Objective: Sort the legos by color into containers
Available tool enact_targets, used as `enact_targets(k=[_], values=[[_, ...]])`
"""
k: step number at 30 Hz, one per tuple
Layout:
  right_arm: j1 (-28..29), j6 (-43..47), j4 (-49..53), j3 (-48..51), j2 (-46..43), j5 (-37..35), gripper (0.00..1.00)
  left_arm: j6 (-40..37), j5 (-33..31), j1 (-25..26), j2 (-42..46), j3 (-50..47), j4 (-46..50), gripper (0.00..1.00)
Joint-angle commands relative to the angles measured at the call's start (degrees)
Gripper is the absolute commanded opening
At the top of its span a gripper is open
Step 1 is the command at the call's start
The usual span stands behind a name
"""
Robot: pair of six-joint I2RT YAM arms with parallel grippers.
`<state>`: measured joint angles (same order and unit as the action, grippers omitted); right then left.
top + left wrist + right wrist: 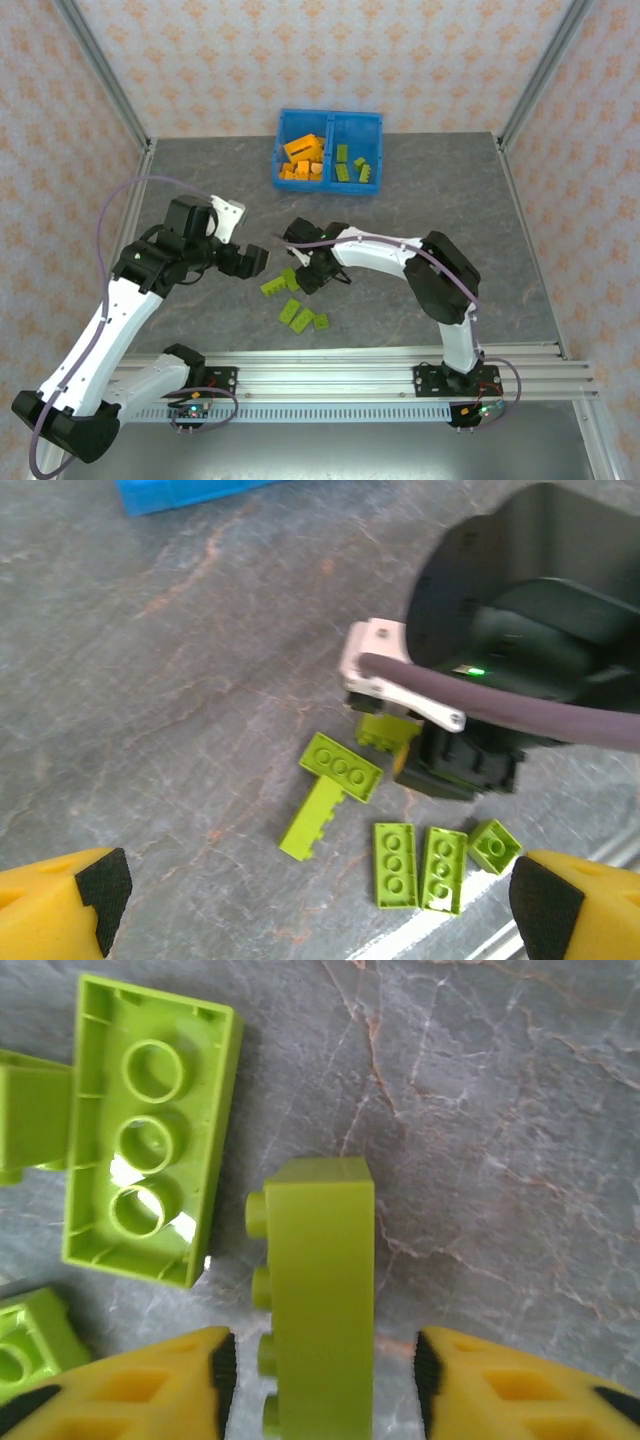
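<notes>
The left claw hangs wide and empty, short of the bin and to its left. The loose green legos lie well short of the bin. The right claw stands narrow astride one green brick on its side, with a gap at the right pad. It should centre first, squeeze the flat faces squarely, lift straight, then carry to the bin's right half, among the greens.

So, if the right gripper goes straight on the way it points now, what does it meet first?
The lime green brick lying on its side, now between the fingers of the right gripper. It would go deeper into the gap; the fingertips would probably reach the table next, though depth is unclear.
</notes>
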<state>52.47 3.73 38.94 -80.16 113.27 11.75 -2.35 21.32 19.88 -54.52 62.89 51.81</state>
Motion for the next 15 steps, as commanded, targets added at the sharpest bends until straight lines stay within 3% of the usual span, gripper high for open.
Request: enact_targets(k=[1,9,15], values=[[0.3,0.2,-1.2,-1.2,1.4,-1.8,0.4,-5.0,6.4,0.3,0.4,-1.0,1.9,1.0],[-0.8,-2.3,-3.3,1.6,-3.3,1.0,0.06,-16.4,16.3,0.3,4.7,-4.7,0.9,1.0],[-4.4,-4.7,-4.2,2.1,-12.3,3.1,0.03,-19.0,16.6,0.4,9.0,-7.5,-2.7,1.0]])
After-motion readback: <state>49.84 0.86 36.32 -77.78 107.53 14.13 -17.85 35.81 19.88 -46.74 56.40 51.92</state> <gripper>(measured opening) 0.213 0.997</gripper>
